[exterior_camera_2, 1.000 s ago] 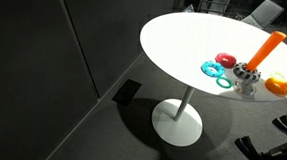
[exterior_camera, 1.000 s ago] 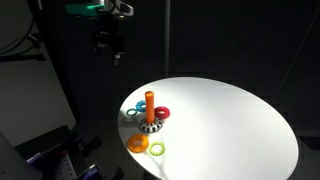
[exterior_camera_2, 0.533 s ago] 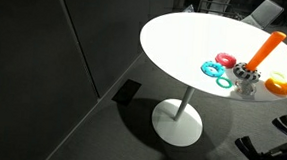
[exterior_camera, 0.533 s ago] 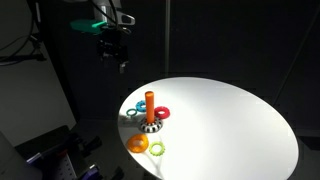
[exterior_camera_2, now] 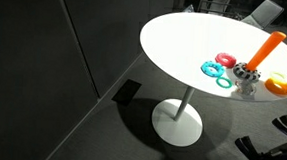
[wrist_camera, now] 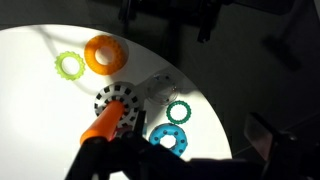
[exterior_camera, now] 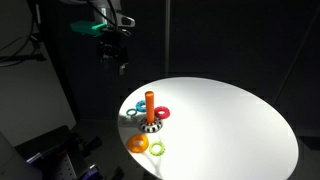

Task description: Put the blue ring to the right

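The blue ring (exterior_camera_2: 210, 68) lies flat on the round white table (exterior_camera_2: 176, 37), near the table's edge, beside a teal-green ring (exterior_camera_2: 224, 82) and a dark red ring (exterior_camera_2: 226, 60). It also shows in the wrist view (wrist_camera: 170, 138) and in an exterior view (exterior_camera: 133, 113). My gripper (exterior_camera: 113, 56) hangs high in the air beyond the table's edge, well away from the rings. In the wrist view its dark jaws (wrist_camera: 200, 165) stand wide apart with nothing between them.
An orange peg (exterior_camera: 148, 103) stands upright on a black-and-white checkered base (exterior_camera: 151, 127) next to the rings. An orange ring (exterior_camera: 138, 144) and a yellow-green ring (exterior_camera: 157, 149) lie near the table's edge. The floor around the table is dark.
My gripper has come down a little and shifted slightly towards the table. The rings and peg have not moved.
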You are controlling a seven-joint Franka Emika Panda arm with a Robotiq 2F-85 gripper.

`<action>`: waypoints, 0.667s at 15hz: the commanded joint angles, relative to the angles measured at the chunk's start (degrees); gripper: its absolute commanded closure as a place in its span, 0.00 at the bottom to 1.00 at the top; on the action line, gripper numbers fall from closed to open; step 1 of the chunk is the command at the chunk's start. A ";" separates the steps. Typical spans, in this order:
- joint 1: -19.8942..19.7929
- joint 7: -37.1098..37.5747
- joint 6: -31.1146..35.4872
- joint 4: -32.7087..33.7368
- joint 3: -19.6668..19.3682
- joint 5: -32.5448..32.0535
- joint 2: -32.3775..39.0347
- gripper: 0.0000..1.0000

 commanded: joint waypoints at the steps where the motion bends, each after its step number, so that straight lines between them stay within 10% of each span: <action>1: -0.29 0.57 3.46 -1.06 0.20 0.44 1.58 0.00; 10: -0.07 0.86 14.88 -0.45 0.60 1.17 10.84 0.00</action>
